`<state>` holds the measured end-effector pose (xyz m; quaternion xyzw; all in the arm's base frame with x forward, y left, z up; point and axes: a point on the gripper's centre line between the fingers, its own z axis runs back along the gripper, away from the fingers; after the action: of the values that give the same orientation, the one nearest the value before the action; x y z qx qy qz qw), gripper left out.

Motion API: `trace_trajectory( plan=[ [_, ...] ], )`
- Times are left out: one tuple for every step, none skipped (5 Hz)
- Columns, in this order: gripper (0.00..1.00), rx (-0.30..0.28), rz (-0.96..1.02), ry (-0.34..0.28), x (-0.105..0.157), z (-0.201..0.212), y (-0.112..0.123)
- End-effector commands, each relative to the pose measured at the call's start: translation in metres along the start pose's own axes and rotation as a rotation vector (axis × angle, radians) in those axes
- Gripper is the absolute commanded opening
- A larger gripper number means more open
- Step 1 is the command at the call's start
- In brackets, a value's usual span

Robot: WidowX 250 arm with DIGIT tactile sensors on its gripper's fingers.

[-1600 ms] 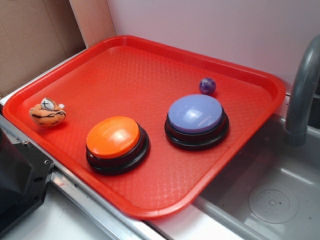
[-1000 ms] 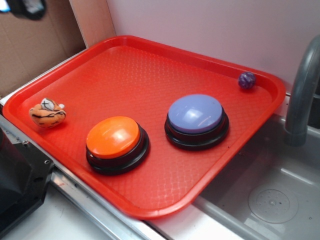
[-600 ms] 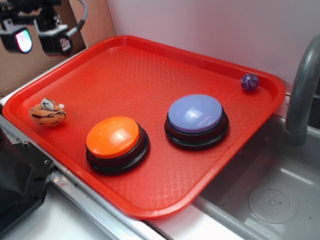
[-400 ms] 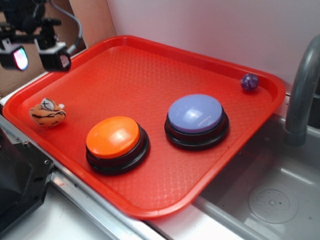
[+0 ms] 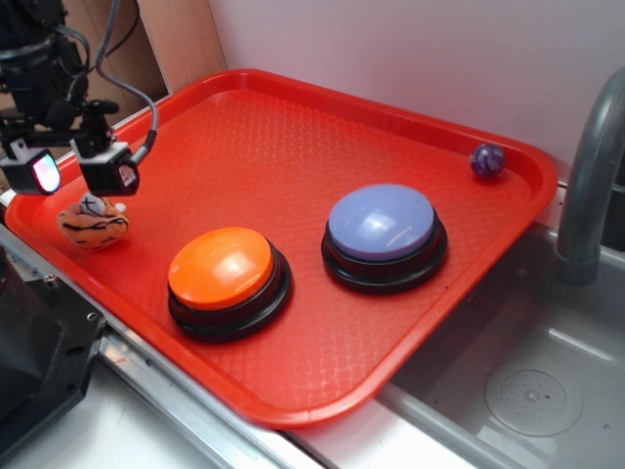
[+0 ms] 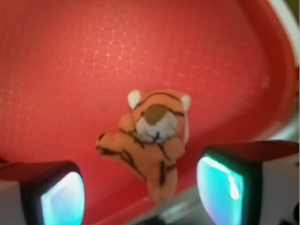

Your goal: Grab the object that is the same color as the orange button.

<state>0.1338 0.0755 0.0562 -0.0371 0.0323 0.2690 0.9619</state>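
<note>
Overhead, gripper [image 5: 76, 173] hangs above the tiger [image 5: 93, 223] at the tray's [image 5: 293, 147] left edge. Fingers [image 5: 108, 168] spread wide, nothing between them; each pad shows a lit, glowing face. Black arm and cable rise out of the top left corner.

Wrist view: tiger [image 6: 151, 136] lies on the red textured floor of the tray [image 6: 93, 56], close to the raised rim at right. Orange body, black stripes, white ears, pale face patch with a brown spot. It sits between the two fingers [image 6: 227, 185] but apart from both; not touched by either. View is blurred, so fine detail on the toy is unclear.

Exterior view, rest of tray:
- orange button [image 5: 223, 269] on black base, near front edge, right of the tiger, well apart from it.
- lavender button [image 5: 383, 227] on black base, right of the orange one, near but not touching.
- purple ball [image 5: 487, 160] in the far right corner, against the rim.

Tray rests partly over a steel sink [image 5: 527, 381]; grey faucet [image 5: 591, 176] curves up at right. Cardboard [image 5: 176, 39] behind the tray at top left, white wall behind.
</note>
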Motion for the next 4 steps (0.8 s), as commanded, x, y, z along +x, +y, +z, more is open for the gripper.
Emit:
trace_trajectory(
  plan=[
    [1.0,0.031,-0.024,0.031,0.011,-0.043,-0.005],
    [0.0,0.038,-0.034,0.037,0.008,-0.05,-0.011],
    [0.0,0.0,-0.093,0.037,0.006,-0.031,-0.017],
    [0.0,-0.009,-0.237,0.046,0.006,0.018,-0.03]
  ],
)
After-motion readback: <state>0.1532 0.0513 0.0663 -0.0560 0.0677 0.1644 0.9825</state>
